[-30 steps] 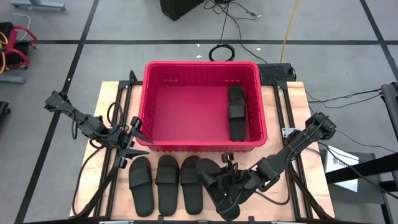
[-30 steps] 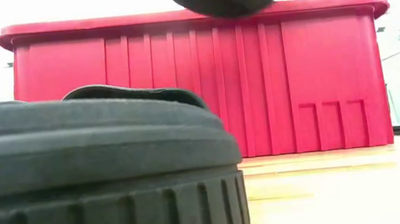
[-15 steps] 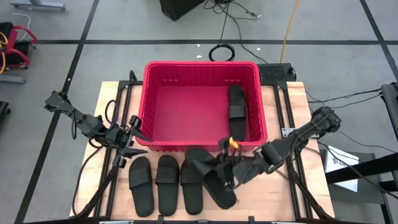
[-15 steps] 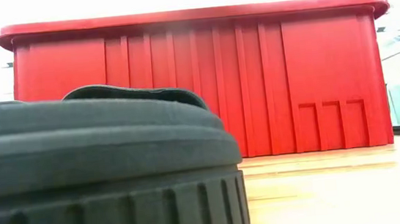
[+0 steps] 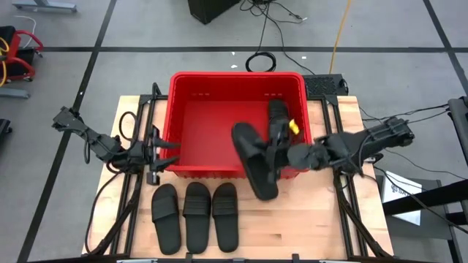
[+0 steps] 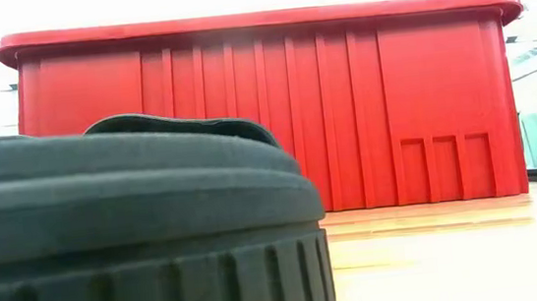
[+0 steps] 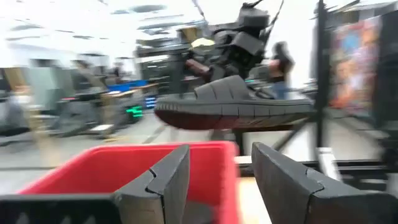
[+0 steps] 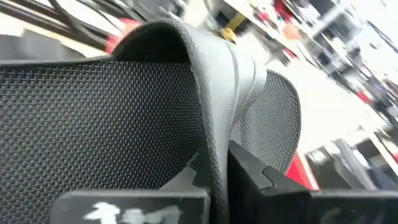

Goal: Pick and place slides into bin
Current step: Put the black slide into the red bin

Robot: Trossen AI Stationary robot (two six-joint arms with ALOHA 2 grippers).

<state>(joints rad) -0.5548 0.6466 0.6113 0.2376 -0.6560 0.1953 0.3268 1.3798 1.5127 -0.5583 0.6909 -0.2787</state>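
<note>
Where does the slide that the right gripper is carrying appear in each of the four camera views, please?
High view: carried slide at centre, straddling the red bin's front rim, gripped by the right gripper.
Low view: not in it; only the bin wall and a resting slide.
Left wrist view: upper centre, above the bin.
Right wrist view: fills the frame, strap clamped.
Shared landmark: the red bin.

Matt blk rubber slides (image 5: pixel 196 217), glossy red plastic bin (image 5: pixel 219 117), pale wood table (image 5: pixel 307 226).

Three slides (image 5: pixel 194 217) lie before the bin (image 5: pixel 175 109) (one slide (image 5: pixel 277 118) inside).
</note>
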